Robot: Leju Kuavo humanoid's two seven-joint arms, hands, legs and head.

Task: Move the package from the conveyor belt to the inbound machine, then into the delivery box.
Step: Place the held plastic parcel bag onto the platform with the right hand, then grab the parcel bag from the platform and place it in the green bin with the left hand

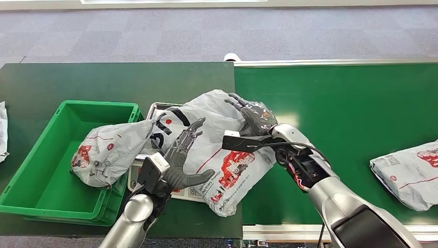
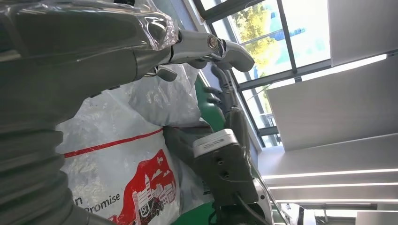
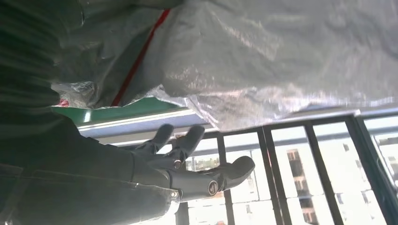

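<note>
A large grey-white package [image 1: 222,155] with red print lies across the inbound machine [image 1: 154,109], a flat metal tray beside the conveyor belt [image 1: 351,113]. My left hand [image 1: 181,155] rests on the package's near left side with fingers spread and the thumb out along its lower edge. My right hand [image 1: 253,116] lies spread against its far right side. The left wrist view has the package [image 2: 122,178] under my left hand [image 2: 94,42]. In the right wrist view my right hand [image 3: 187,168] is spread beside the package [image 3: 281,56]. Neither hand is closed around it.
A green delivery box [image 1: 36,170] stands left of the machine, with a second grey package [image 1: 111,150] leaning over its right rim. Another package [image 1: 408,173] lies on the belt at the right edge. A white bag [image 1: 2,132] shows at the far left.
</note>
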